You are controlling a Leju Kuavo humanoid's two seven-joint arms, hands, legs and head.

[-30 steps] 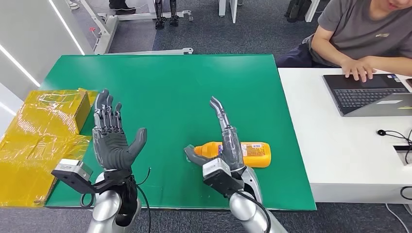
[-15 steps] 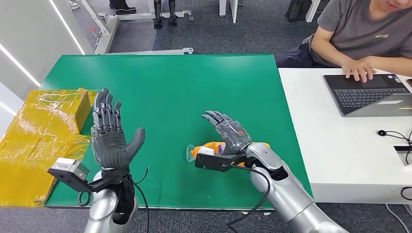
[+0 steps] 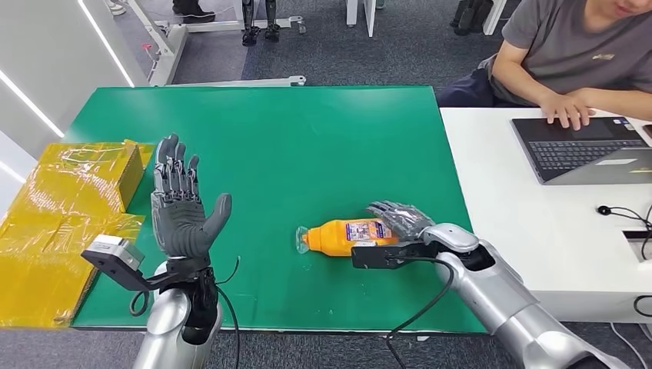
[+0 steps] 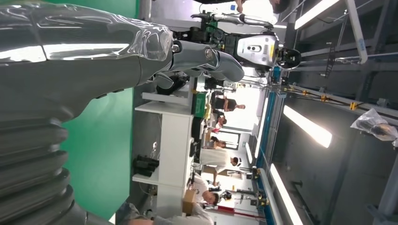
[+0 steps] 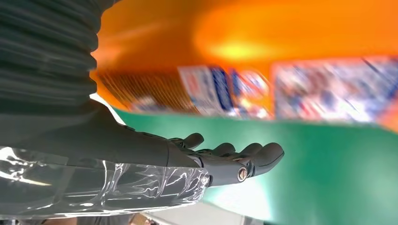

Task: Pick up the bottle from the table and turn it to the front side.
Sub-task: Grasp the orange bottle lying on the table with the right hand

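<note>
An orange bottle [image 3: 344,235] with a printed label lies on its side on the green table [image 3: 277,138], clear cap toward my left. My right hand [image 3: 398,218] is low at the bottle's base end, fingers stretched out over and behind it, not closed around it. In the right wrist view the bottle [image 5: 263,61] is a blurred orange mass close beside the flat, extended fingers [image 5: 244,159]. My left hand [image 3: 179,209] is raised above the table's near left part, palm up and fingers spread, holding nothing. Part of it [image 4: 84,61] is in the left wrist view.
Yellow-wrapped boxes [image 3: 73,196] lie on the table's left part. A white desk [image 3: 538,238] adjoins on the right, with a laptop [image 3: 584,150] and a cable [image 3: 615,211]. A person [image 3: 584,54] sits there, hand on the laptop.
My right hand has dropped from upright to low and shifted right, from the bottle's neck to its base end. The bottle has barely moved. The left hand has barely moved.
</note>
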